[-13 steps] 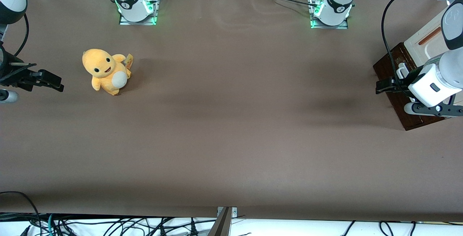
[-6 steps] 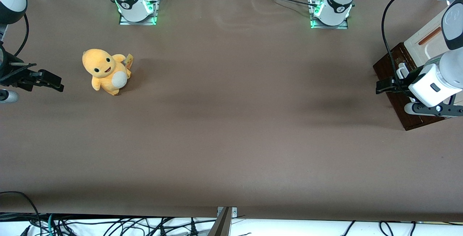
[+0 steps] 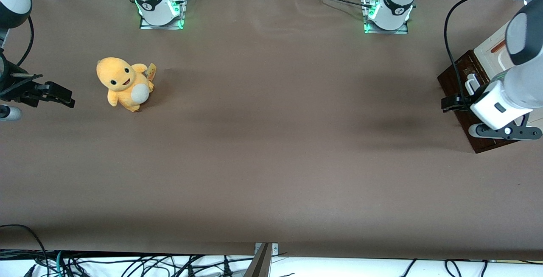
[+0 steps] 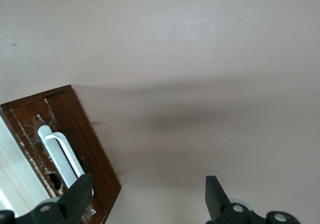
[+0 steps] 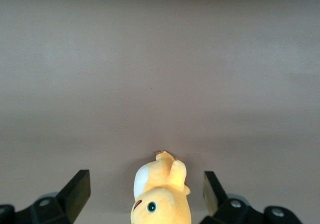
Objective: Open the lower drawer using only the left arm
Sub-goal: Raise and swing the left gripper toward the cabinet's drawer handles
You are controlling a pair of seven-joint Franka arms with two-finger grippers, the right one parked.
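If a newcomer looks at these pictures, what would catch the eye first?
Probably the orange plush toy, alone on the brown table toward the parked arm's end. Next, the left arm at the working end, its open gripper beside the white handle of the dark drawer.

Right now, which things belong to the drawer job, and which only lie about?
Job:
- lower drawer, shut, white handle
- left arm
- gripper, open, above the drawer's front, not around the handle

Lying about:
- yellow plush toy, toward the parked arm's end
- cream panel
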